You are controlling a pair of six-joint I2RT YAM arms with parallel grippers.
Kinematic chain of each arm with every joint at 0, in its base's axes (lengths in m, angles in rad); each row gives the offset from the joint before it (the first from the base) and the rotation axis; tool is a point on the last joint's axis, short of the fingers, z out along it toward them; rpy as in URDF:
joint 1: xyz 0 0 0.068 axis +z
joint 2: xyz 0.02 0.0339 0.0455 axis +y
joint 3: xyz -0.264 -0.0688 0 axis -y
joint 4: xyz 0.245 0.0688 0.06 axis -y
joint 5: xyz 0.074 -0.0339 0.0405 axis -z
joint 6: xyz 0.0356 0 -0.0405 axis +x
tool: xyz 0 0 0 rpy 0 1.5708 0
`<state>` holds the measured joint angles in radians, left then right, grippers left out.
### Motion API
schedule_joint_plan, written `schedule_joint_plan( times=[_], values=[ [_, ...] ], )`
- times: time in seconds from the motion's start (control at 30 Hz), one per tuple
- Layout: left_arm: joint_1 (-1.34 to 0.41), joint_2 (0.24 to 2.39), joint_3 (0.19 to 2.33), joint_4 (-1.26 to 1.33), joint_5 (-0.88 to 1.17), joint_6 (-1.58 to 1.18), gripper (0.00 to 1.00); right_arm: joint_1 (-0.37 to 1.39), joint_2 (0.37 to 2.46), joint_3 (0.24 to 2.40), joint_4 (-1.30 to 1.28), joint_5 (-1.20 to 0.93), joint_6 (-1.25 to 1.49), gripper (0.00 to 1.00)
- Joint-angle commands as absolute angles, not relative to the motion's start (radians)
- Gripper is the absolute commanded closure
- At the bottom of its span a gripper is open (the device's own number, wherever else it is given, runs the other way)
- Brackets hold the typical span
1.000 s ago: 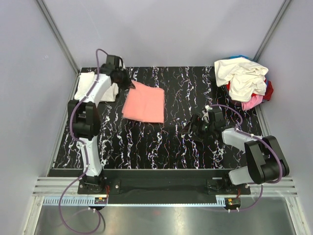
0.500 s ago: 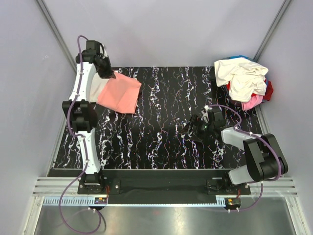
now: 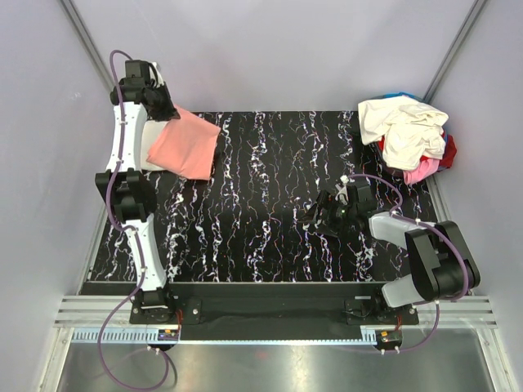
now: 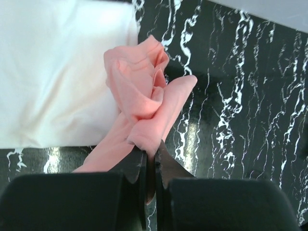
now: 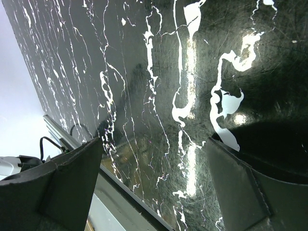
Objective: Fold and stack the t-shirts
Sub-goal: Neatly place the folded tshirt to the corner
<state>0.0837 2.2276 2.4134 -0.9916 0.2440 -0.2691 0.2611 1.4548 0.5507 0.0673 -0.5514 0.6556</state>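
While hovering over flat white shirt (image 4: 57,72), pinching soft bunched salmon shirt (image 4: 144,96) in left pincer (image 4: 150,168), holding right pincer (image 5: 151,166) spread wide above glossy marbled worktop (image 5: 144,72).

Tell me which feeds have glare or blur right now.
Right wrist: strong glare patches on the glossy table, mixing with its white veins. Left wrist: salmon-pink shirt sharp, white shirt nearly washed out. Top external: even light, no visible blur.
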Motion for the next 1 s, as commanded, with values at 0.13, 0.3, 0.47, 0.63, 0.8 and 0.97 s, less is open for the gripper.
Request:
schedule_joint_plan(
  times=[0.13, 0.3, 0.47, 0.63, 0.8, 0.97],
  values=[
    [0.094, 2.115, 2.476, -0.851, 0.241, -0.270, 0.94, 0.267, 1.476, 0.578, 0.095, -0.569, 0.652, 0.05],
    [0.110, 2.099, 2.477, -0.836, 0.248, -0.267, 0.95, 0.267, 1.486, 0.583, 0.100, -0.575, 0.650, 0.06],
    [0.121, 2.077, 2.479, -0.830, 0.267, -0.252, 0.94, 0.268, 1.486, 0.584, 0.100, -0.577, 0.652, 0.06],
    [0.135, 2.068, 2.479, -0.825, 0.284, -0.255, 0.92, 0.267, 1.489, 0.584, 0.098, -0.577, 0.650, 0.06],
    [0.153, 2.049, 2.465, -0.819, 0.295, -0.264, 0.94, 0.267, 1.494, 0.586, 0.098, -0.578, 0.652, 0.06],
    [0.156, 2.031, 2.447, -0.813, 0.302, -0.259, 0.93, 0.267, 1.497, 0.588, 0.098, -0.581, 0.650, 0.06]
  ],
)
